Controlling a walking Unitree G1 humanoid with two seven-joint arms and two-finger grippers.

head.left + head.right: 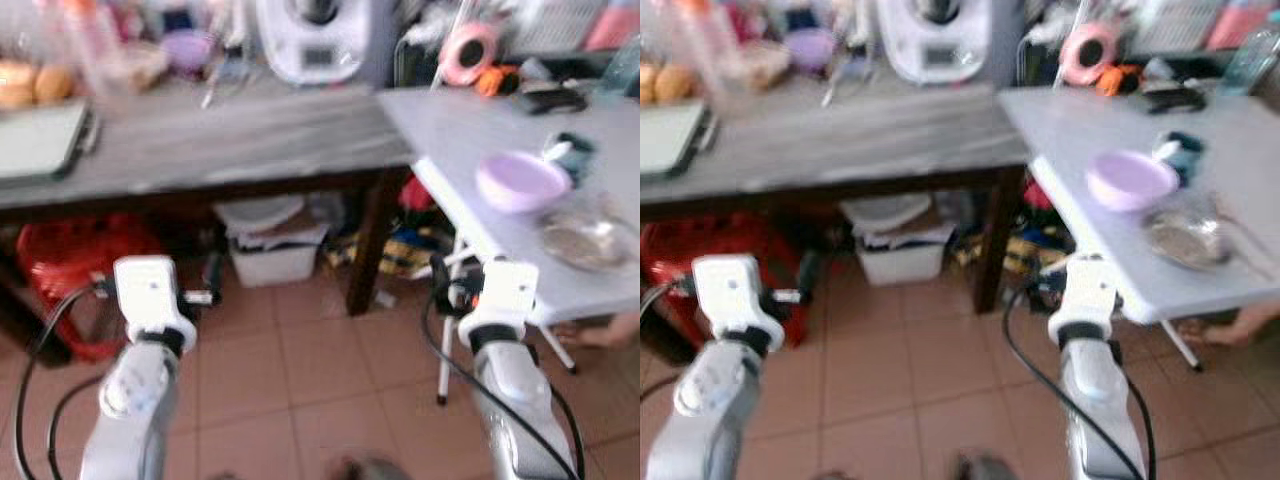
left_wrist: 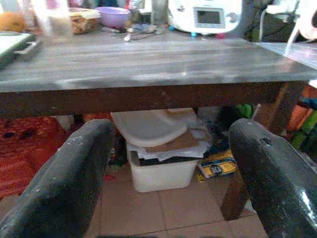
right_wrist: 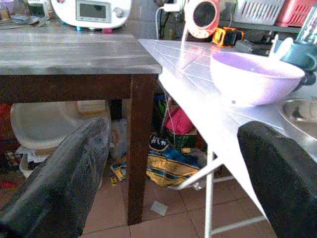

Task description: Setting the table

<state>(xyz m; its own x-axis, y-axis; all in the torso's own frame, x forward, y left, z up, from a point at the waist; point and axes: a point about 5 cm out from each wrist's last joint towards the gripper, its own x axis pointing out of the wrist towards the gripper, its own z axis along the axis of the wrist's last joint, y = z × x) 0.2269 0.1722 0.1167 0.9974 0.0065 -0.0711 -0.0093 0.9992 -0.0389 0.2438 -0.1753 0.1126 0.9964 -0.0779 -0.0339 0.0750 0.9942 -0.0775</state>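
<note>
— What's nearest?

— The two silver arms, held at about table height above the tiled floor [image 1: 300, 370]. The left gripper [image 2: 168, 173] has its black fingers spread wide with nothing between them, aimed at the space under the dark wooden table [image 1: 200, 140]. The right gripper [image 3: 173, 183] is spread just as wide and holds nothing, pointing at the near corner of the white folding table [image 1: 480, 120].

— And under the wooden table?

— A white plastic bin [image 2: 161, 171] with a white lid or seat-like piece lying on top of it, and red plastic stools to its left. Right of the dark table leg [image 3: 141, 148] there are colourful bags on the floor.

— Where are the dishes?

— On the white folding table at the right. A lilac bowl [image 1: 520, 182] sits near its near edge, with a metal plate [image 1: 590, 240] just beside it, nearer still. A dark teal thing [image 1: 570, 150] stands just behind the bowl; the blur is too heavy to say what it is.

— Farther back?

— On the wooden table, a tray [image 1: 40, 140] at the left, a white kitchen machine [image 1: 315, 40] at the far edge, and a purple bowl [image 2: 114, 10] left of it. At the far end of the white table there is a pink round object [image 1: 470, 52]. Someone's bare foot [image 1: 610, 330] shows under the white table's right side.
</note>
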